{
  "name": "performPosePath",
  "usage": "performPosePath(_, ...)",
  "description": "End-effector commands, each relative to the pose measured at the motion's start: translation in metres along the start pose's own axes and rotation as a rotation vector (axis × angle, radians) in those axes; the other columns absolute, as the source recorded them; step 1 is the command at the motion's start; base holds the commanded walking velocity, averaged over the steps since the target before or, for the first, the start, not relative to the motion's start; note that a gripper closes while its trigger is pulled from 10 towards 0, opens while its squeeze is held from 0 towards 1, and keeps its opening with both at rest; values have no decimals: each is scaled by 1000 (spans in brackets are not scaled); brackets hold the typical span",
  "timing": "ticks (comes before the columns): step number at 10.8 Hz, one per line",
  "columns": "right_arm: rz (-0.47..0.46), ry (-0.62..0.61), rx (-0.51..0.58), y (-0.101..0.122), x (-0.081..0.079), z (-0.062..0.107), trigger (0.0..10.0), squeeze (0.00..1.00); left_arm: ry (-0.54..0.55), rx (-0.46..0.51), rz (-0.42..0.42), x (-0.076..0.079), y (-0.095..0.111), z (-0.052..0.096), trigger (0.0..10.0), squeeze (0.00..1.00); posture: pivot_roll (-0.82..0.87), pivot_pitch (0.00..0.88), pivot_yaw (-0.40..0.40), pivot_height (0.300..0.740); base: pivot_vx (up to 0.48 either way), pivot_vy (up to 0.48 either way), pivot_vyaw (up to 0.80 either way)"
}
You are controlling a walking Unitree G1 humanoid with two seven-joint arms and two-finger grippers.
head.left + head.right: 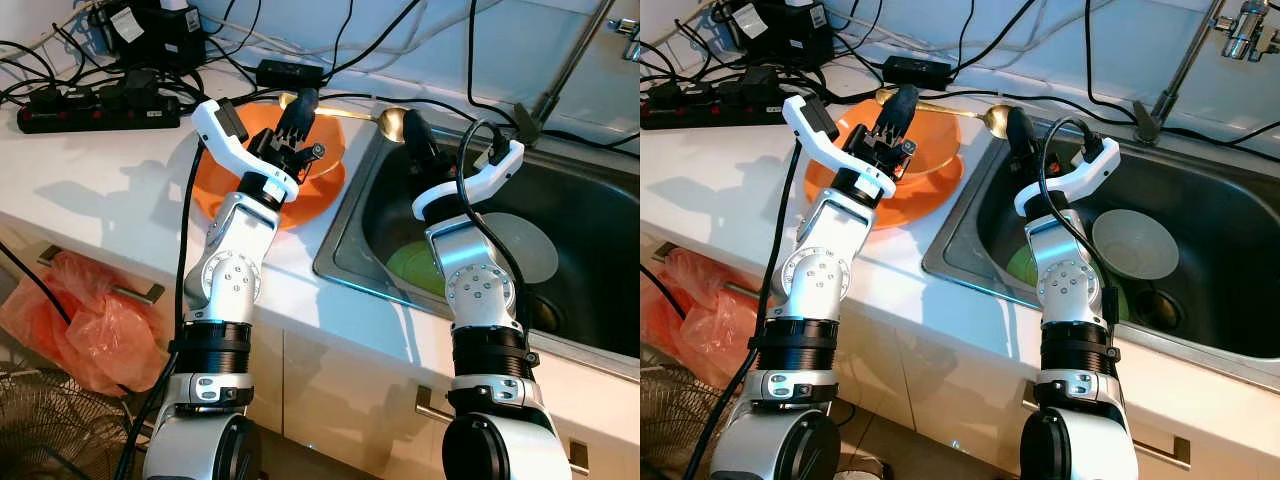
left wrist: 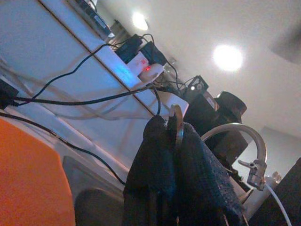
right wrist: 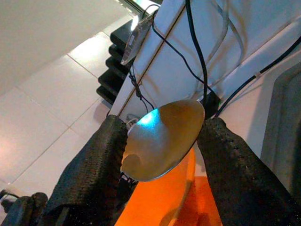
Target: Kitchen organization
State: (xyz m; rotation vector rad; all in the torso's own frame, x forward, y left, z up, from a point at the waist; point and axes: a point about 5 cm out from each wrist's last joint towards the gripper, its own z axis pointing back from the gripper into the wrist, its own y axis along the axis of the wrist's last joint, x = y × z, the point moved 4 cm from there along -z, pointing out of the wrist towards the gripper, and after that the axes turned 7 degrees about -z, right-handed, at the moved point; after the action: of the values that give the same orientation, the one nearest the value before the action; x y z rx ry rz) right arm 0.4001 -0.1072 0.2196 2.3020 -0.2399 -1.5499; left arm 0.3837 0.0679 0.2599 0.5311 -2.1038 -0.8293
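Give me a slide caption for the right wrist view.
Gold spoon bowl between the right gripper's open fingers, above the orange bowl.

Home kitchen, by the look of it: white countertop [image 1: 100,180] w/ a stainless sink [image 1: 590,250] set in, tap [image 1: 1240,25] over it, dishes sitting in the basin. Cabinet doors w/ metal handles [image 1: 130,290] below. Orange bowl [image 1: 325,180] on the counter, power strip [image 1: 95,110] & cables along the tiled wall.
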Motion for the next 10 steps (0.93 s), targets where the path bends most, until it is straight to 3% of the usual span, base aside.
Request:
performPosePath(1,-12,8,3,0,-1,2,10000,0,-44,-10,50,14,-11,1,10000,0,206,48,-29,740,0,0,0)
performPosePath(7,-18,2,16,4,-1,2,10000,0,-90,-86,34,21,-24,3,10000,0,206,52,-31,740,0,0,0)
performPosePath(8,-21,2,18,4,-1,2,2431,0,-90,-91,29,21,-24,3,10000,0,206,52,-31,740,0,0,0)
performPosePath(9,-30,2,26,5,-1,2,0,0,-92,-102,25,21,-26,4,10000,0,208,54,-30,740,0,0,0)
performPosePath(10,-36,2,29,5,-1,2,0,0,-90,-116,19,20,-29,5,10000,0,206,55,-30,740,0,0,0)
